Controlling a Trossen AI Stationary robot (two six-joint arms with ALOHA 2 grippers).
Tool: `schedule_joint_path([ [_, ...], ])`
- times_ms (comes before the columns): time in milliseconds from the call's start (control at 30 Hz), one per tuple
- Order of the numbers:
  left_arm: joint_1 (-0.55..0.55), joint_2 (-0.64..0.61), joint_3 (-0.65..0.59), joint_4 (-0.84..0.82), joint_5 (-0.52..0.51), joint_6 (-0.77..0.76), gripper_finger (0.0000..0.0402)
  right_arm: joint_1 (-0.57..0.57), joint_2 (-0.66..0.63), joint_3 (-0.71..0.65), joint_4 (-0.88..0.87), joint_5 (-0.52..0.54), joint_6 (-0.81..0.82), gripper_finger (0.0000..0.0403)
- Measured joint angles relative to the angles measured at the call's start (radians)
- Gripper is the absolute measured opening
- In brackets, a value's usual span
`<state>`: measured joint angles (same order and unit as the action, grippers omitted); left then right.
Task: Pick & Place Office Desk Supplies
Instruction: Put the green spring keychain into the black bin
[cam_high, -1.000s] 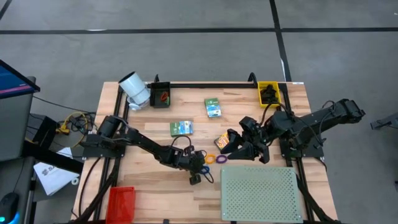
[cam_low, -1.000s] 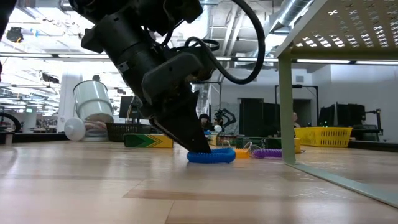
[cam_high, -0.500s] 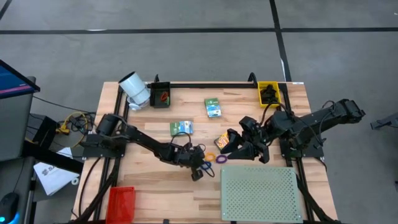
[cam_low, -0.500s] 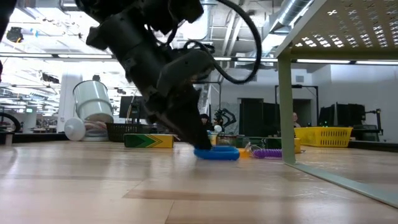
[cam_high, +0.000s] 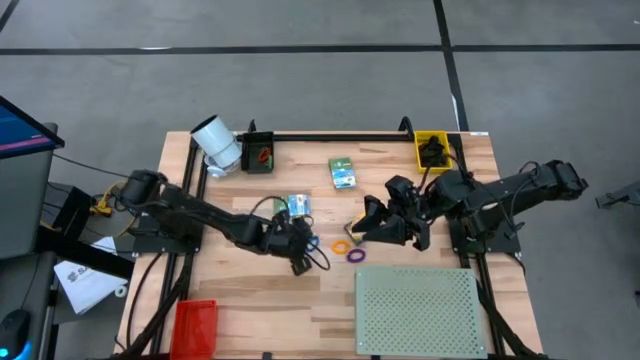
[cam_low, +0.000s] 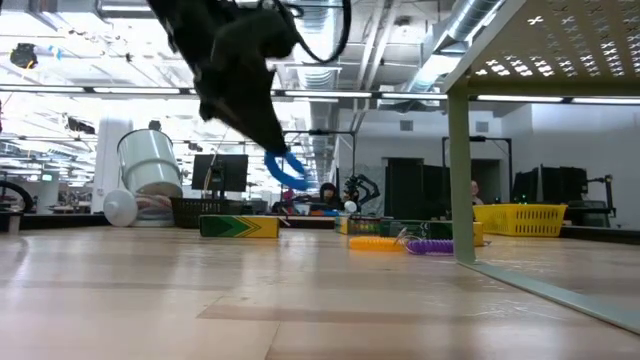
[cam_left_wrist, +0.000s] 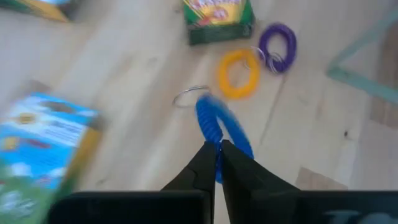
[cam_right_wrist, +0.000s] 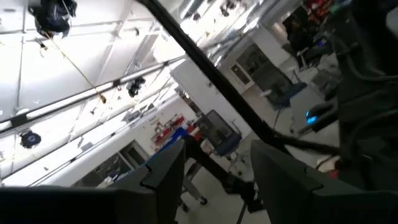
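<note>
My left gripper (cam_high: 303, 251) is shut on a blue coil ring (cam_left_wrist: 219, 126) and holds it above the table's middle; in the low view the blue coil ring (cam_low: 285, 167) hangs in the air. An orange ring (cam_high: 341, 248) and a purple ring (cam_high: 356, 256) lie flat on the wood beside it. The crayon box (cam_left_wrist: 217, 15) lies beyond them, partly under my right gripper (cam_high: 371, 226). My right gripper (cam_right_wrist: 214, 177) stands open in the air, holding nothing. Two green boxes (cam_high: 293, 206) (cam_high: 343, 173) lie flat farther back. My left gripper pinches the blue ring's coil (cam_left_wrist: 215, 148) between its two fingertips, at the part of the loop nearest the gripper. The fingers slant down from the table's left. The ring juts out past the fingertips, tilted and lifted clear of the table.
A pale green perforated board (cam_high: 418, 310) stands raised at the near right. A white cylinder (cam_high: 215, 143) and a black bin (cam_high: 258, 152) sit at the far left, a yellow bin (cam_high: 432, 150) at the far right, and a red bin (cam_high: 195, 325) at the near left.
My left gripper has risen and drawn back toward the table's left and far side, tipping less steeply. The blue ring, which lay flat on the wood beside the orange and purple rings, is now lifted clear and hangs tilted from the fingertips.
</note>
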<state>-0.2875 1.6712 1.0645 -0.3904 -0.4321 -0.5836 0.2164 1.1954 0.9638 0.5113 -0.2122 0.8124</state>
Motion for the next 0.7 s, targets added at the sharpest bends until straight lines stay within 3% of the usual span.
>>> schedule_joint_path([
  [367,0.070,-0.281,0.000,-0.323,-0.163,-0.129,0.0003,-0.094,0.000,0.000,0.039,0.032,0.000,0.0179],
  [500,0.173,-0.374,0.000,-0.406,-0.188,-0.117,0.0003,-0.127,0.000,0.000,0.058,0.065,0.000,0.0179],
  [700,0.394,-0.471,0.000,-0.446,-0.222,0.028,0.0003,-0.168,0.000,0.000,0.073,0.118,-0.001,0.0179],
])
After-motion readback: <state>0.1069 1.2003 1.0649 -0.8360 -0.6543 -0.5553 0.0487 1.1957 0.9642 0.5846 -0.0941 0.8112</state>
